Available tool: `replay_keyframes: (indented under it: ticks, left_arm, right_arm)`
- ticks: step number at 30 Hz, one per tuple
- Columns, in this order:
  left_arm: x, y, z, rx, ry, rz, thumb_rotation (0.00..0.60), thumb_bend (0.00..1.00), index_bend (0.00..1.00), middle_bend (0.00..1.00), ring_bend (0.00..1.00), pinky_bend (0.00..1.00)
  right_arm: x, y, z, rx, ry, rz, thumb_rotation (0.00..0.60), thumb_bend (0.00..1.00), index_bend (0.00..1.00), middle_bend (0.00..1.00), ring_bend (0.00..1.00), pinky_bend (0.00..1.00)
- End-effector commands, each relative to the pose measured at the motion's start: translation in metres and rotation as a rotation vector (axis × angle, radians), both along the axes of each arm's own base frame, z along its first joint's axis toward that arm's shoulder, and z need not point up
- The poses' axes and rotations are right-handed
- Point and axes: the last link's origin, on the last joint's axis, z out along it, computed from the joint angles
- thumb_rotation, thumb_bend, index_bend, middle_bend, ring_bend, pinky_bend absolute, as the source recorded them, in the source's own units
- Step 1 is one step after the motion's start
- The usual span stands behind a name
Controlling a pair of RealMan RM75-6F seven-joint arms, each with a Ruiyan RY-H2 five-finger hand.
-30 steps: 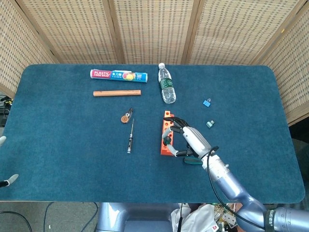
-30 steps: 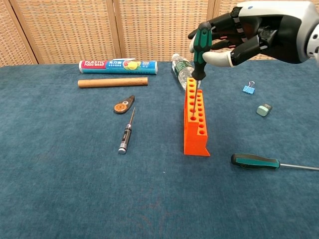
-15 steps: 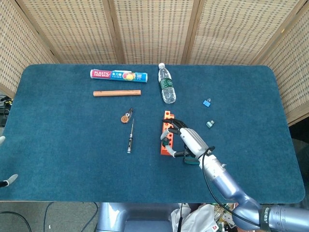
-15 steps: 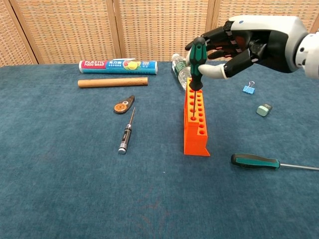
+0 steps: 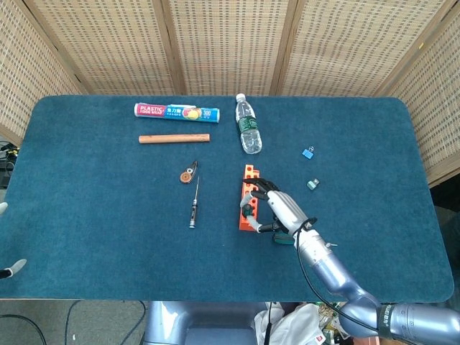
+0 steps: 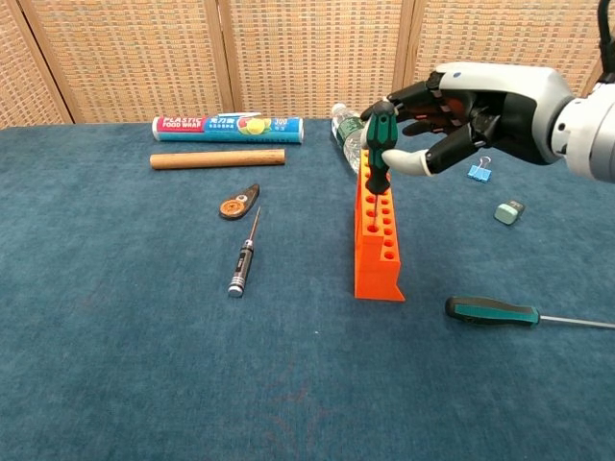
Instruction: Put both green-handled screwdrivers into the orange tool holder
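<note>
The orange tool holder (image 6: 378, 252) (image 5: 245, 221) stands upright right of the table's centre. My right hand (image 6: 465, 104) (image 5: 285, 208) grips one green-handled screwdriver (image 6: 379, 146) by its handle, upright, with the shaft down in a hole near the holder's near end. The second green-handled screwdriver (image 6: 491, 310) (image 5: 283, 238) lies flat on the cloth to the holder's right, near the front edge. In the head view my right hand covers much of the holder. Of my left hand (image 5: 13, 267) only pale fingertips show at the table's left edge, apart and holding nothing.
A small black screwdriver (image 6: 241, 259) and a round brown tool (image 6: 237, 203) lie left of the holder. Behind are a wooden rod (image 6: 217, 158), a plastic wrap box (image 6: 228, 127) and a water bottle (image 5: 248, 123). A blue clip (image 6: 479, 172) and a small green block (image 6: 508, 211) lie at the right.
My right hand has come down with the screwdriver. Its shaft has sunk deeper into the holder, so the handle now sits just above the holder's top.
</note>
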Motion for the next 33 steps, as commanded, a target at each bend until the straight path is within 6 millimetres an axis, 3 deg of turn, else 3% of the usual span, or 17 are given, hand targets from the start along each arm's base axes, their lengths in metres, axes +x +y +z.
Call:
replay_keyframes:
  ticks: [1, 26, 33]
  left_arm:
    - [0.0, 0.0, 0.0, -0.001, 0.0, -0.001, 0.6, 0.0, 0.0, 0.0, 0.0, 0.0]
    - [-0.001, 0.001, -0.001, -0.011, -0.002, 0.007, 0.6, 0.0, 0.0, 0.0, 0.0, 0.0]
    - [-0.001, 0.002, -0.002, -0.013, 0.0, 0.009, 0.6, 0.0, 0.0, 0.0, 0.0, 0.0]
  right_arm:
    - [-0.001, 0.0, -0.003, 0.007, 0.001, -0.002, 0.6, 0.53, 0.61, 0.1, 0.0, 0.0]
    - [-0.007, -0.002, -0.019, 0.051, 0.031, -0.011, 0.6, 0.53, 0.61, 0.1, 0.0, 0.0]
    - [-0.009, -0.002, -0.022, 0.064, 0.056, -0.004, 0.6, 0.51, 0.49, 0.08, 0.0, 0.0]
